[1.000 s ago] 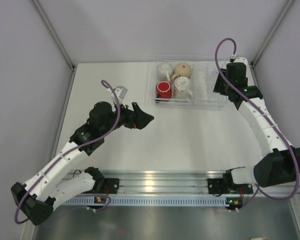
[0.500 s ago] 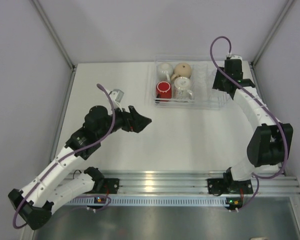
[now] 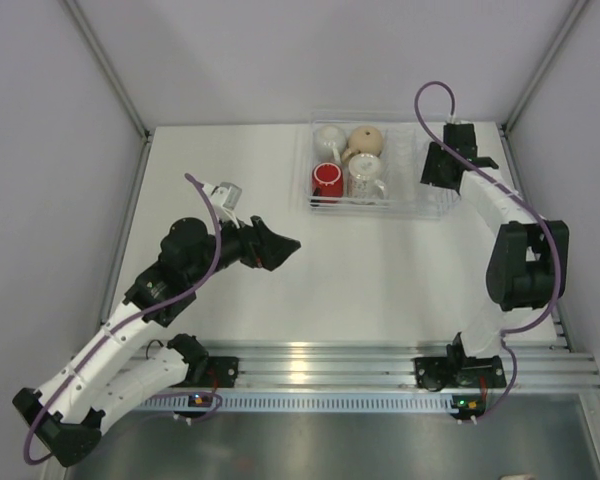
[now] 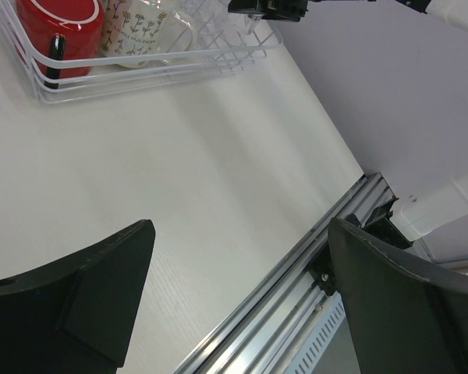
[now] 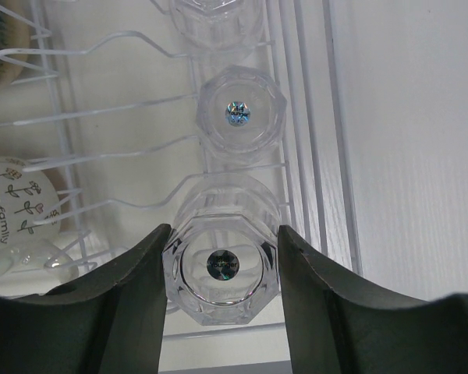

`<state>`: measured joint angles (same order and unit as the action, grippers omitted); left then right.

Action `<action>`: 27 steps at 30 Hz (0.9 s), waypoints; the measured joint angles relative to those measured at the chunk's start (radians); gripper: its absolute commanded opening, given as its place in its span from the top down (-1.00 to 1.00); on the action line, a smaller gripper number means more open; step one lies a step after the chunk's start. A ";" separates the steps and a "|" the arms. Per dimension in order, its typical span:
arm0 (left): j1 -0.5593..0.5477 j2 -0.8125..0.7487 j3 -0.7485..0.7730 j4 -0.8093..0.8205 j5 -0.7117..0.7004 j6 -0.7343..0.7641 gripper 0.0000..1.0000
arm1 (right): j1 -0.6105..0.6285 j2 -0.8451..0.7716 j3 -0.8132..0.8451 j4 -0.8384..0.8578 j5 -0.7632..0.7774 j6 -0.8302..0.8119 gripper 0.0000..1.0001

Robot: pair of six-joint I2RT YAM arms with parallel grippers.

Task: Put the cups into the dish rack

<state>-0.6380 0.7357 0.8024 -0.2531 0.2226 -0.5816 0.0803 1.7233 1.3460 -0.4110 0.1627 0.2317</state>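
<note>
Backing off, the left gripper gapes empty, well short of the rack's near-left corner. Over the rack's right end the right gripper is still descending, clamping a glass not yet seated in the slots; release looks due.

Right arm: the elbow swings up and inward and now folds steeply above its base.
Right claw: edges left over the dish rack, with the clear glass clamped between its fingers.
Left claw: draws slightly back toward its own base.
</note>
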 measured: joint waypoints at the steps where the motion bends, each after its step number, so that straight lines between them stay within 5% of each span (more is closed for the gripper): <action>1: 0.000 0.000 0.000 0.000 0.001 0.000 -0.96 | 0.000 0.006 0.000 0.008 -0.001 0.000 1.00; 7: 0.000 0.000 0.000 0.002 0.002 0.000 -0.96 | 0.000 0.050 0.000 0.022 0.005 0.006 0.97; 9: 0.000 0.000 0.000 0.003 0.002 0.000 -0.96 | 0.000 0.058 -0.005 0.021 0.008 0.007 0.70; 27: 0.000 0.013 0.000 0.010 0.027 -0.014 -0.96 | 0.000 0.084 -0.010 0.022 0.035 0.008 -0.17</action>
<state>-0.6380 0.7490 0.8028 -0.2432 0.2501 -0.5961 0.0803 1.8076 1.3357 -0.3893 0.1982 0.2394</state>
